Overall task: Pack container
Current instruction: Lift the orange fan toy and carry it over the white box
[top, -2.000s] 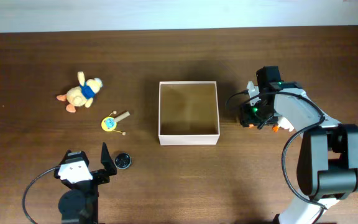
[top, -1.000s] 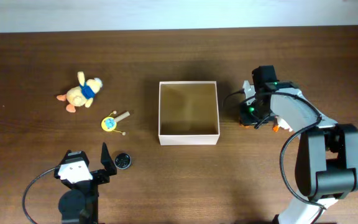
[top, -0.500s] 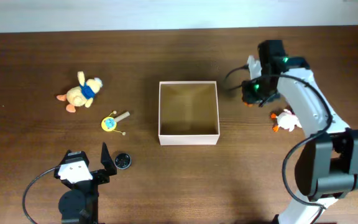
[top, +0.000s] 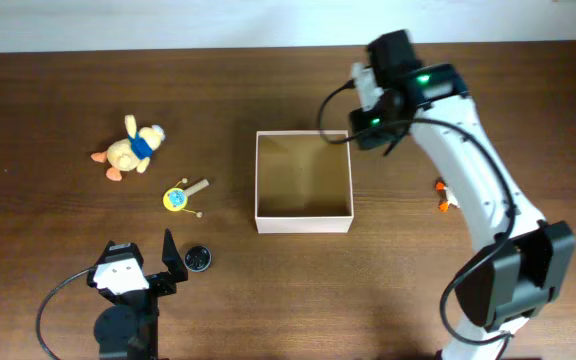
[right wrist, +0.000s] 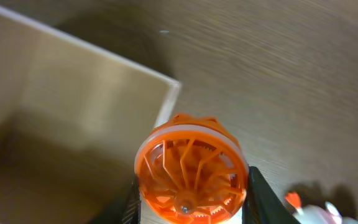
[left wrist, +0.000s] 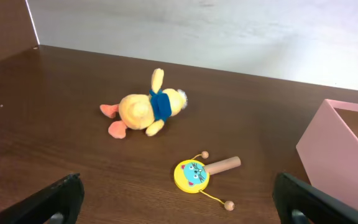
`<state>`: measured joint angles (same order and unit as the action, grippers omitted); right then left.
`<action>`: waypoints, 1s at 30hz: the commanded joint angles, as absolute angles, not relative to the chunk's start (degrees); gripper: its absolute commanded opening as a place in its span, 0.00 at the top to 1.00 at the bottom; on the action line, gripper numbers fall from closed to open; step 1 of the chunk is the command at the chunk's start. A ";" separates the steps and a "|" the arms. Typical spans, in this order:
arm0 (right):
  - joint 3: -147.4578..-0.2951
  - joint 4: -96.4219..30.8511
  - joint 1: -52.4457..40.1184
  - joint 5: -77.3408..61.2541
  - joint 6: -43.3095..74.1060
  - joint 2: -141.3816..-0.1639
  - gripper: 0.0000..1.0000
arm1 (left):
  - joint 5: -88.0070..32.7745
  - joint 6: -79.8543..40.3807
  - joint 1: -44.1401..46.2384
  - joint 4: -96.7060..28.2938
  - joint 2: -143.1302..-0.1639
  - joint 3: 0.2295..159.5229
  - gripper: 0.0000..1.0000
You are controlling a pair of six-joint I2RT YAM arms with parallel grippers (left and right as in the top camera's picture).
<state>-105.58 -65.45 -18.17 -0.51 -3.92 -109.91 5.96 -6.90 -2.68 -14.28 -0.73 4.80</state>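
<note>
The container (top: 304,223) is a square open box with pale walls and a tan inside, at the table's middle. My right gripper (top: 365,128) hangs over its far right corner, shut on an orange gear-like wheel toy (right wrist: 191,167). In the right wrist view the wheel sits just outside the container's corner wall (right wrist: 104,87). My left gripper (top: 168,262) is open and empty near the front left; in its wrist view (left wrist: 179,211) the container's pink wall (left wrist: 337,155) shows at the right.
A yellow duck plush with a blue scarf (top: 131,148) (left wrist: 145,109) and a yellow cat-face rattle drum (top: 180,195) (left wrist: 194,174) lie left of the container. A small black round piece (top: 198,258) lies by my left gripper. A white-and-orange toy (top: 446,197) lies to the right.
My right gripper closed on the orange wheel to the right of the container, lifted it and carried it up-left to the container's far right corner. The white toy stayed behind. The left arm is still.
</note>
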 commanded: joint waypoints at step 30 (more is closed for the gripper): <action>-104.68 -60.03 -24.10 1.80 -4.14 -119.77 0.79 | 5.19 -5.96 -2.90 -14.13 -0.30 4.43 0.01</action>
